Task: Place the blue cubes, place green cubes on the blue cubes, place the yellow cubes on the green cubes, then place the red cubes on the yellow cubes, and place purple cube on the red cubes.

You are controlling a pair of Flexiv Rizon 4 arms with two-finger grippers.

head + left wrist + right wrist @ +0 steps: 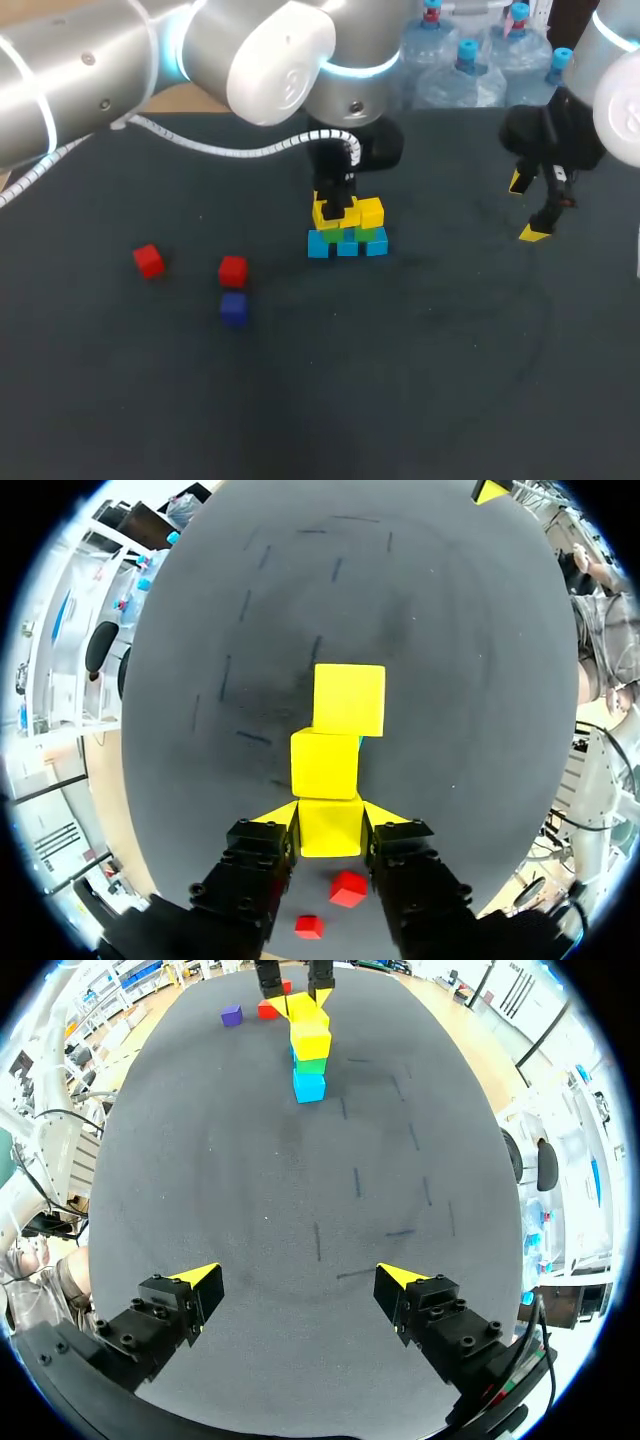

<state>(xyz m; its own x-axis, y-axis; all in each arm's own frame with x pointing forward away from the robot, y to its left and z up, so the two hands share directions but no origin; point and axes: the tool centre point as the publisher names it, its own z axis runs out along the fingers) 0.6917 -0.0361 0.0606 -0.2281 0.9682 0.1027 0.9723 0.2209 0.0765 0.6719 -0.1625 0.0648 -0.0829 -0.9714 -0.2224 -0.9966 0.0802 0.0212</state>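
Note:
A small stack stands mid-table: blue cubes (347, 246) at the bottom, green cubes (368, 235) on them, yellow cubes (371, 212) on top. My left gripper (335, 208) comes down on the stack's left end and is shut on a yellow cube (330, 827), a yellow fingertip (281, 815) against each side. Two more yellow cubes (347, 700) line up ahead of it. Two red cubes (148, 260) (232, 270) and a purple cube (233, 308) lie to the left. My right gripper (527, 208) hangs open and empty at the right, far from the stack (310, 1050).
The dark table mat (420, 380) stretches bare across the front and right. Well to the left of the left gripper the red cubes (348, 888) lie on the mat. In the right wrist view the purple cube (232, 1015) sits beyond the stack, beside my left gripper (293, 980).

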